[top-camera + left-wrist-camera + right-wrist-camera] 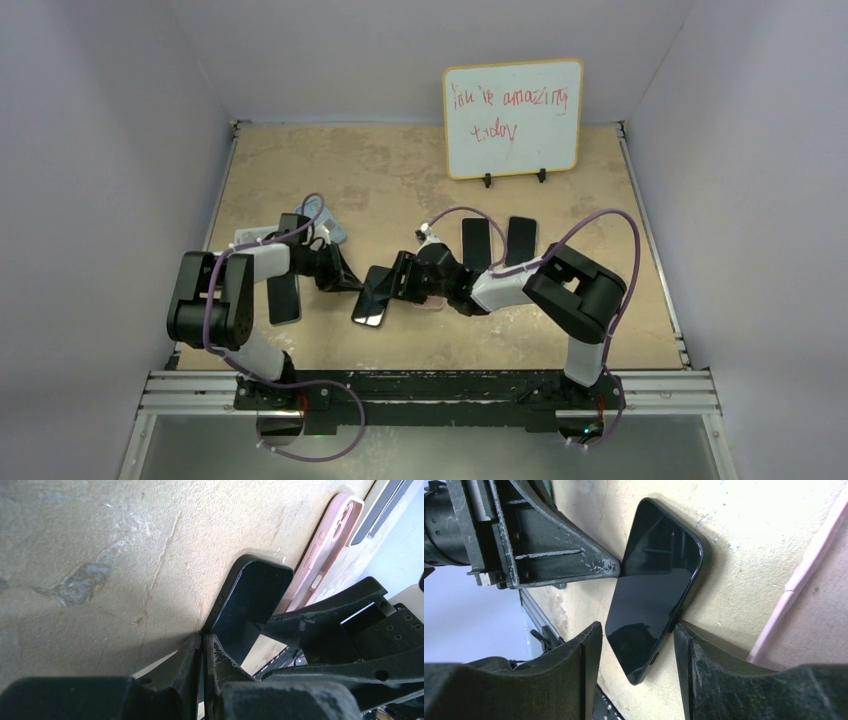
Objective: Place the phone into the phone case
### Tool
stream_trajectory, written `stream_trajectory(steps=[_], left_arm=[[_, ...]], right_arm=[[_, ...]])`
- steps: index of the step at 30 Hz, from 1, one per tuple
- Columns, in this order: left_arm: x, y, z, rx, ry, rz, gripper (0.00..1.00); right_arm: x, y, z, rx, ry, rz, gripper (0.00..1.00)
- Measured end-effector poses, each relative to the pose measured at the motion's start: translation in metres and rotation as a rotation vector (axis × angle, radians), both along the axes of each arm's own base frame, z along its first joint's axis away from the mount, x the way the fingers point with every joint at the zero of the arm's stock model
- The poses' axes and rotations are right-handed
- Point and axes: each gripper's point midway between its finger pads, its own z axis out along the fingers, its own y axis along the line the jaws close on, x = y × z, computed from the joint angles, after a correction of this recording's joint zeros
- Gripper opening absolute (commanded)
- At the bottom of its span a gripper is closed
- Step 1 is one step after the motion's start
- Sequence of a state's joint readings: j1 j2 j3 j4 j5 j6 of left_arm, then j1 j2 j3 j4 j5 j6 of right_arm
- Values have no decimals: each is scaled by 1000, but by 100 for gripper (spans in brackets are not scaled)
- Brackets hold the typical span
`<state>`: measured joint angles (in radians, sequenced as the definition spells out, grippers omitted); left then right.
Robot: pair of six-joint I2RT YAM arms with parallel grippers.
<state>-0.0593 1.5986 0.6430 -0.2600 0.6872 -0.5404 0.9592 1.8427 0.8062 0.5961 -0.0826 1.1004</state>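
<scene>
A black phone [370, 298] lies on the tan table between my two grippers. It also shows in the left wrist view [252, 602] and in the right wrist view [651, 587], with one long side raised a little off the table. My left gripper [347, 277] is shut, and its tips [202, 642] touch the phone's long edge. My right gripper [396, 283] is open, and its fingers [586, 670] straddle the phone's near end without touching it. A pink phone case [327, 542] lies just beyond the phone, and its rim shows in the right wrist view [804, 575].
Another black phone [283, 298] lies in front of my left arm. Two more dark phones [476, 243] [520, 240] lie behind my right arm. A pale case or phone [333, 228] lies behind the left gripper. A whiteboard [512, 118] stands at the back.
</scene>
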Motion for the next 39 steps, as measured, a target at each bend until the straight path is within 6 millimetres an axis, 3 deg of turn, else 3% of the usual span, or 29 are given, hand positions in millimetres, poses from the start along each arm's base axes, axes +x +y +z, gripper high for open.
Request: stream_trajectory(steps=[11, 18, 22, 30, 33, 39], left_arm=[[0, 2, 0, 15, -16, 9, 9], [-7, -2, 1, -17, 13, 11, 8], [-9, -3, 1, -22, 19, 9, 8], [-11, -5, 0, -25, 23, 3, 9], [-11, -5, 0, -25, 24, 3, 21], [-11, -6, 12, -32, -7, -5, 66]], right_arm=[[2, 5, 11, 94, 0, -34, 55], [9, 14, 31, 182, -24, -53, 53], [9, 13, 28, 172, -12, -62, 49], [2, 0, 2, 64, 54, -76, 14], [1, -2, -1, 48, 65, -77, 0], [3, 0, 4, 38, 54, -64, 0]])
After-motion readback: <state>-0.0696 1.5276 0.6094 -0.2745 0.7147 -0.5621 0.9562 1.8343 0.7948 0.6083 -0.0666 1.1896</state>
